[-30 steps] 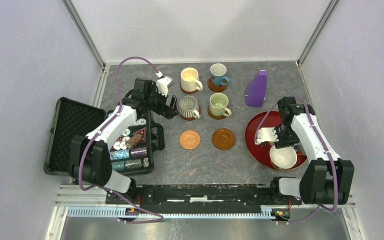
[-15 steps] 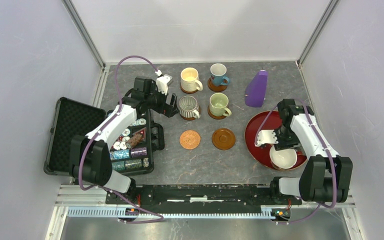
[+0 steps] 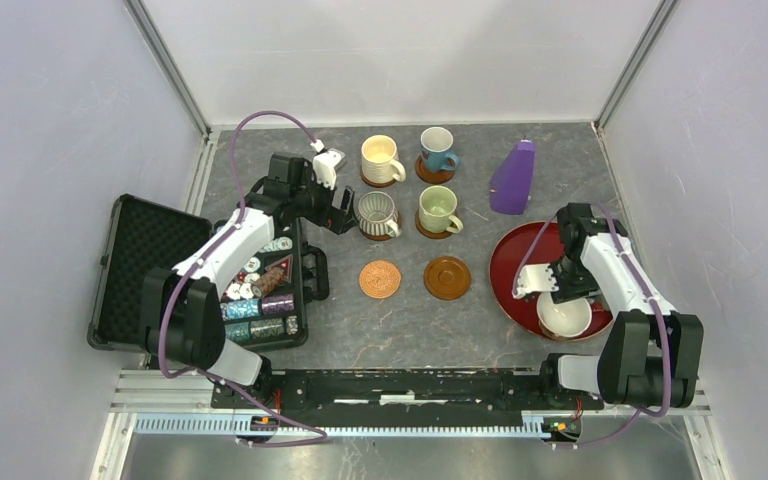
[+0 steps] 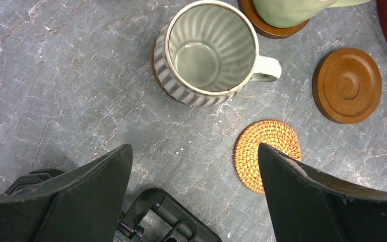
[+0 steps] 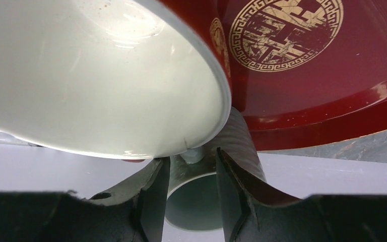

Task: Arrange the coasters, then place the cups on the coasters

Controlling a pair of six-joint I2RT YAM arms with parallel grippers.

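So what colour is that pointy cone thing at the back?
The cone is purple; the top view shows it best.

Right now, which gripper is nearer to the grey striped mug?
Left. The left gripper sits open just left of the grey striped mug, not touching it. The right gripper is far across the table, at the white cup on the red tray.

Table top: grey, veined like stone, matt. Striped mug: glazed ceramic, ribbed outside, glossy within. Orange coaster: woven fibre, rough. Brown coaster: turned wood, smooth satin. Red tray: glossy lacquer, worn gold print. White cup: glossy glaze.
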